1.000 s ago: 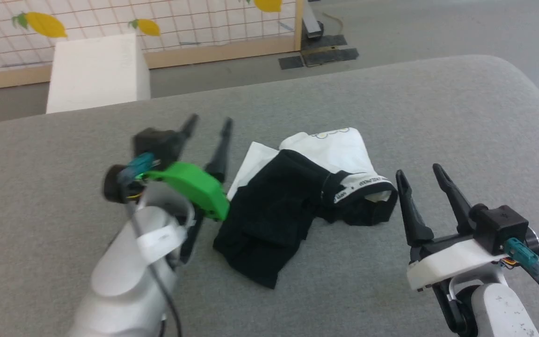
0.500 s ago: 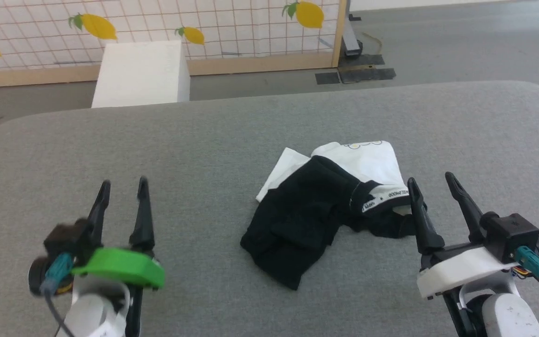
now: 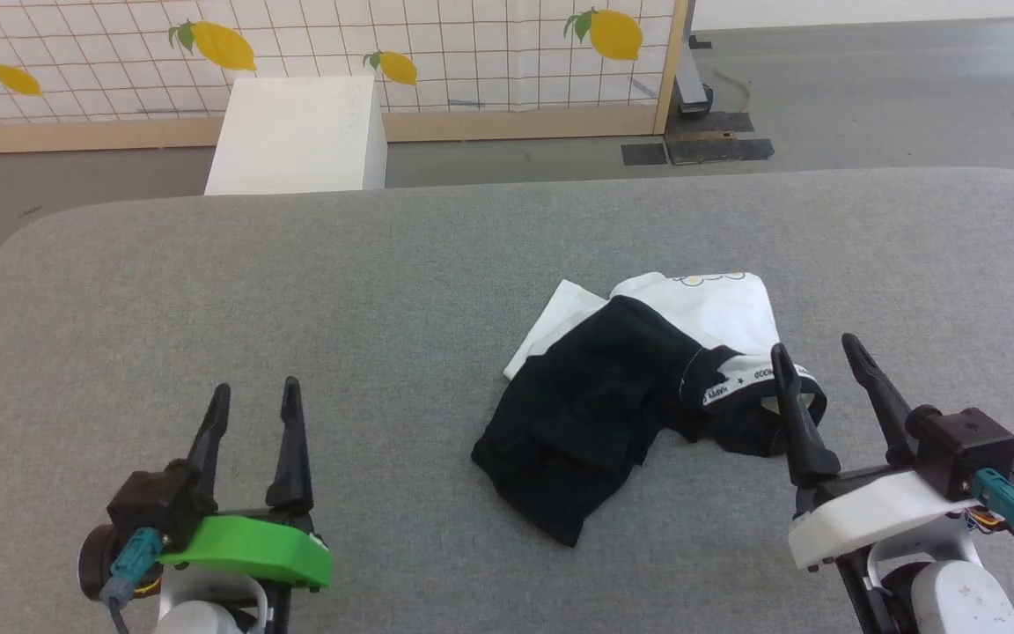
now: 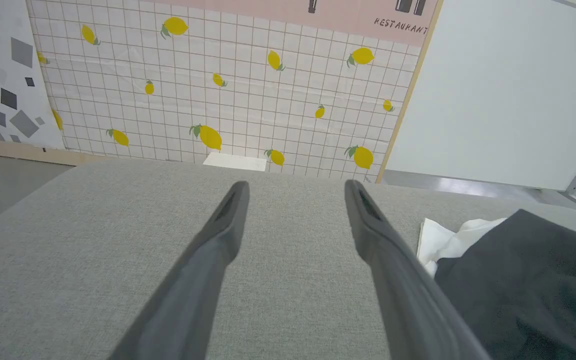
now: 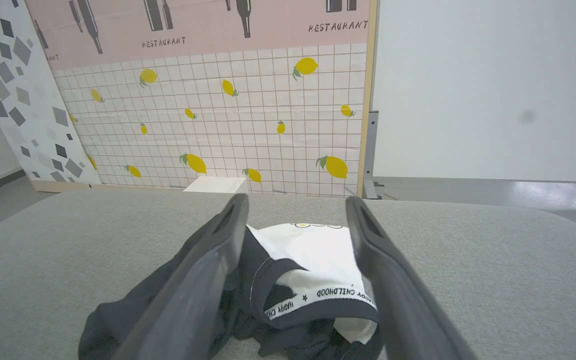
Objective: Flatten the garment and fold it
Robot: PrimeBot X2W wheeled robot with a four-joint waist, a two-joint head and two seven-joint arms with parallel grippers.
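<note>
The garment [image 3: 639,387] lies crumpled on the grey table [image 3: 384,291], right of centre. Its black sleeve is bunched over the white body, and the black collar with its white lettered band faces my right side. My left gripper [image 3: 253,398] hovers open over bare cloth at the lower left, well clear of the garment. My right gripper [image 3: 815,352] stands open at the lower right, its left finger just in front of the collar. In the right wrist view the garment [image 5: 313,255] sits between and beyond the open fingers. In the left wrist view the garment [image 4: 513,260] lies off to the right.
A white box [image 3: 300,132] stands on the floor beyond the table's far edge. Behind it runs a lemon-print tiled panel [image 3: 296,44] with a wooden frame. The table's rounded corners show at the far left and far right.
My left arm has pulled back from beside the garment to the lower left. The camera has also shifted, so the whole scene sits lower and further right. The right gripper stays put.
</note>
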